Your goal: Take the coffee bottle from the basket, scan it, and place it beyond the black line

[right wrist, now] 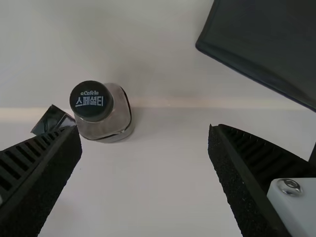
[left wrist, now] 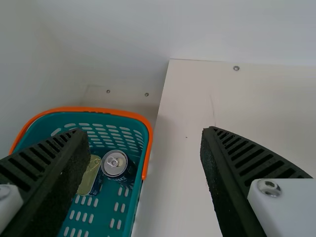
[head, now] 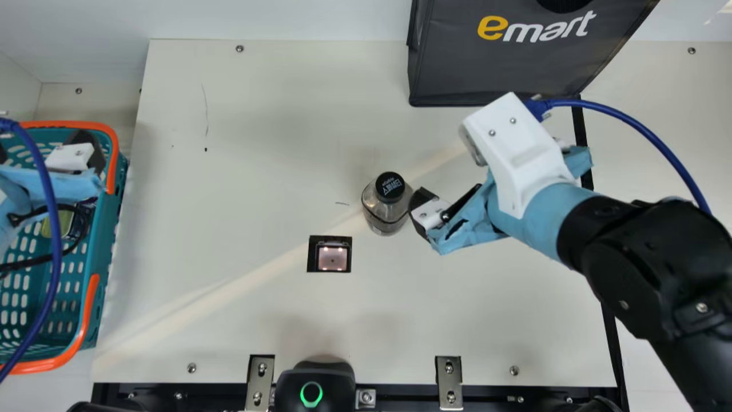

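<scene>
In the main view my right gripper [head: 457, 216] is open just right of the coffee bottle [head: 388, 206], one finger close beside it; whether they touch I cannot tell. The bottle stands upright on the table, black cap up. In the right wrist view the open right gripper [right wrist: 143, 131] has nothing between its fingers, and the bottle [right wrist: 117, 116] stands off one fingertip. My left gripper [head: 71, 160] is over the teal basket [head: 106, 257], and in the left wrist view the left gripper [left wrist: 142, 132] is open and empty. The black line [head: 611, 337] runs down the table's right side.
The scanner window [head: 332, 257] lies in the table, front-left of the bottle. A dark bag [head: 514, 68] stands at the back right. A can [left wrist: 114, 164] and a yellowish tin [left wrist: 90, 175] are in the basket. A black device [head: 314, 386] sits at the front edge.
</scene>
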You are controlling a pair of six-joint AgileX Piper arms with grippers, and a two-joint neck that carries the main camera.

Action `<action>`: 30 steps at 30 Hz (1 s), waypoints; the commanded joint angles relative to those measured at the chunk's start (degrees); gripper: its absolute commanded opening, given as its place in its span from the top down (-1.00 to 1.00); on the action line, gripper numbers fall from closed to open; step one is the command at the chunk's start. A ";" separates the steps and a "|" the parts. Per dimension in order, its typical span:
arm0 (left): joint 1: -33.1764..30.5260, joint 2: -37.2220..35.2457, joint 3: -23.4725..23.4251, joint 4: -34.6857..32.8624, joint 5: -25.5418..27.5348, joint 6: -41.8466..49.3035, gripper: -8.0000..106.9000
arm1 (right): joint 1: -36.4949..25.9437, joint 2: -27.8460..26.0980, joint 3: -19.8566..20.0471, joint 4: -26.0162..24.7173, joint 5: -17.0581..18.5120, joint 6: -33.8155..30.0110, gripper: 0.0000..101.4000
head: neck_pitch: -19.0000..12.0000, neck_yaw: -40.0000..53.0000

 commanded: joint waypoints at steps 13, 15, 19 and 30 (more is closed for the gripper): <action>0.00 0.00 0.00 0.00 0.00 0.00 -0.71 | 3.64 5.41 -1.39 -1.12 -2.21 0.24 -0.79 | -1.48 -0.09; 0.00 0.00 0.00 0.00 0.00 0.00 -0.71 | 4.00 6.07 -1.46 -1.20 -2.42 0.21 -0.79 | -1.48 -0.09; 0.00 0.00 0.00 0.00 0.00 0.00 -0.71 | 4.69 7.35 -1.64 -1.19 -2.76 0.11 -0.79 | -1.48 -0.09; 0.00 0.00 0.00 0.00 0.00 0.00 -0.71 | 6.57 10.70 -2.23 -1.00 -3.73 -0.12 -0.79 | -1.48 -0.09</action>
